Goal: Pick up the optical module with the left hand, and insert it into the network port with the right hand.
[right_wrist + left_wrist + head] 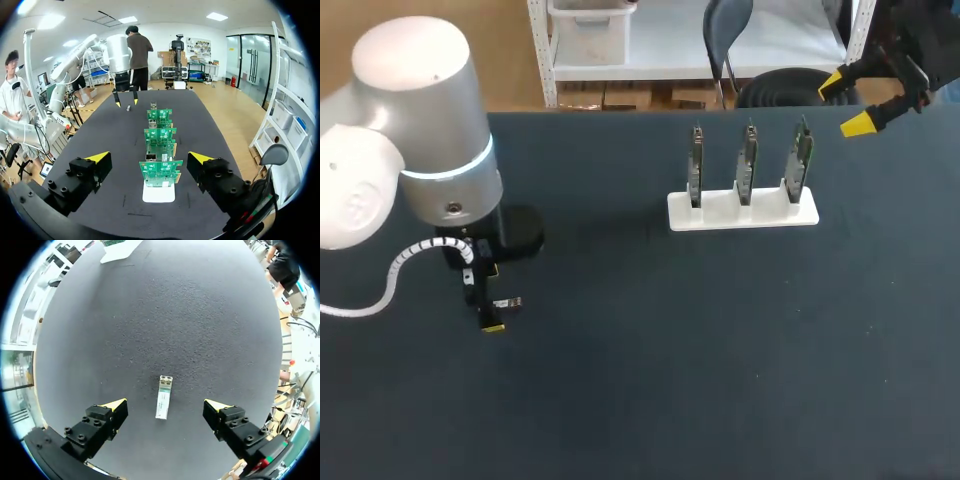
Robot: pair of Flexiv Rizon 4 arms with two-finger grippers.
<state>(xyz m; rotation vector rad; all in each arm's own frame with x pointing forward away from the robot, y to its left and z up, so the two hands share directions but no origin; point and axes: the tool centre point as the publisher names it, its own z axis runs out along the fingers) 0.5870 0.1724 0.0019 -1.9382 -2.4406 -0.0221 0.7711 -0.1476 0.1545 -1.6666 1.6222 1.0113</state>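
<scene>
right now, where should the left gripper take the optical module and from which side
Probably its two long sides near mid-length, from straight above. The optical module lies flat on the table, a slim bar lengthwise between the open fingers of the left gripper, so they would close across its narrow width.

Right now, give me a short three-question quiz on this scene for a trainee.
1. True or false: the left claw is shut on the small silver rectangular optical module.
2. How many green circuit boards stand in the white plastic holder?
3. The right claw is: A) holding the module; B) open and empty, apart from the boards; C) gripping a board.
Key: 1 false, open, the module lying on the dark table between its fingers; 2 three; 3 B.
</scene>
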